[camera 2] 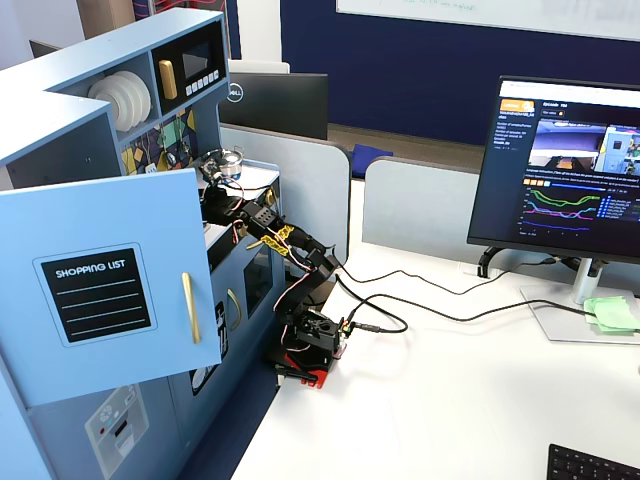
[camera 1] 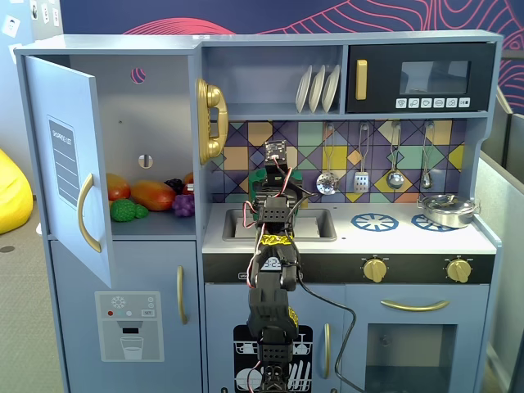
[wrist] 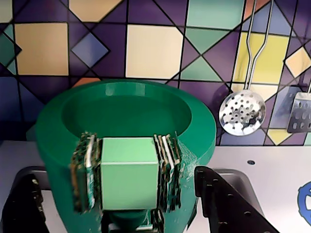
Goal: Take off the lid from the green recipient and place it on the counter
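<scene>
Jaws open around lid [wrist: 127,145] knob

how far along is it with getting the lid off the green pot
Done: the arm has reached the green pot and its fingers are open around the lid's square knob. Not yet in hand: the lid sits level in the wrist view; whether it has left the rim is unclear. Left: grip it, carry it clear and set it on the white counter.

Bright, even indoor light; wrist view softly blurred up close
</scene>
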Available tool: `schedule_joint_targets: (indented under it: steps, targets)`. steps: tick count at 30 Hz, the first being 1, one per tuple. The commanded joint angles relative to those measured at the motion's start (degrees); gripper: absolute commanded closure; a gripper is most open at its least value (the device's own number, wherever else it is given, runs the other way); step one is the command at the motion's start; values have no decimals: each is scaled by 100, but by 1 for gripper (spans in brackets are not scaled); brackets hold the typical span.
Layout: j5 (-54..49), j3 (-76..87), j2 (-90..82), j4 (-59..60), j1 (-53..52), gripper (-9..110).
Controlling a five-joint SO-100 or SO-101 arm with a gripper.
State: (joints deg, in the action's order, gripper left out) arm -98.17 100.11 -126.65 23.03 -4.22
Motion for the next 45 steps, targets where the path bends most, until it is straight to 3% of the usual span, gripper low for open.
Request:
schedule_joint_targets:
  steps: [1,5,13,30,42,45]
  targets:
    - [-53,-483,105,-211,105,70]
    - [-26,-633,264,-193,132,74]
    - [-114,-668,325,132,299,101]
    - [-255,-1362,105,352,-18,101]
    - [290,-1424,-35,598,-2505,101]
    - [281,-1055,0,158,-2812,101]
